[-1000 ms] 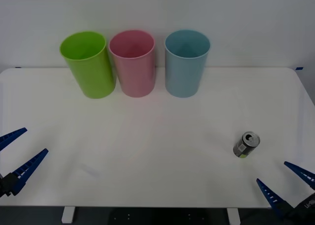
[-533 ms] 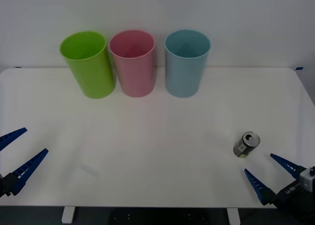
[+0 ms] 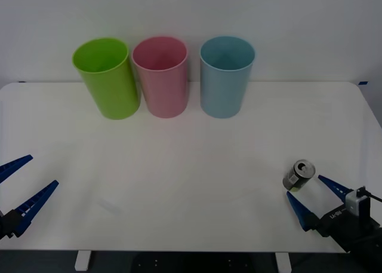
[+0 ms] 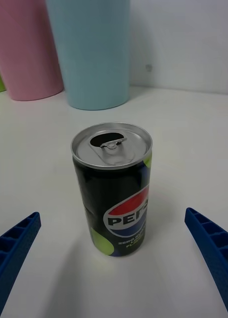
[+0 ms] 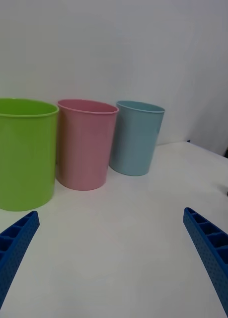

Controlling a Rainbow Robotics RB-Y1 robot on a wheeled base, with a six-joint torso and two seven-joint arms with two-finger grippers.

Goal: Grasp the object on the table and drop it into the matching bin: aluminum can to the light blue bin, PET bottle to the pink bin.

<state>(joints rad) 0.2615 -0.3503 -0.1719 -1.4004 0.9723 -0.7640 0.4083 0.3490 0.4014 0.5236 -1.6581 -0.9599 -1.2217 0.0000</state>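
White table [image 3: 191,165], plain wall behind | lime green bin [image 3: 107,77], pink bin [image 3: 160,76], light blue bin [image 3: 225,76] lined up along far edge | aluminum can [image 3: 298,175] upright near right front, just ahead of right gripper [image 3: 315,195], fingers spread wide, not touching | left gripper [image 3: 22,186] wide open at left front edge

The aluminum can [image 4: 113,191] bears a partly visible "PEPS" logo.

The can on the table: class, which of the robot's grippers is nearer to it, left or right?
Right. The right gripper sits open just beside the can, without touching it; the left gripper is open far across the table.
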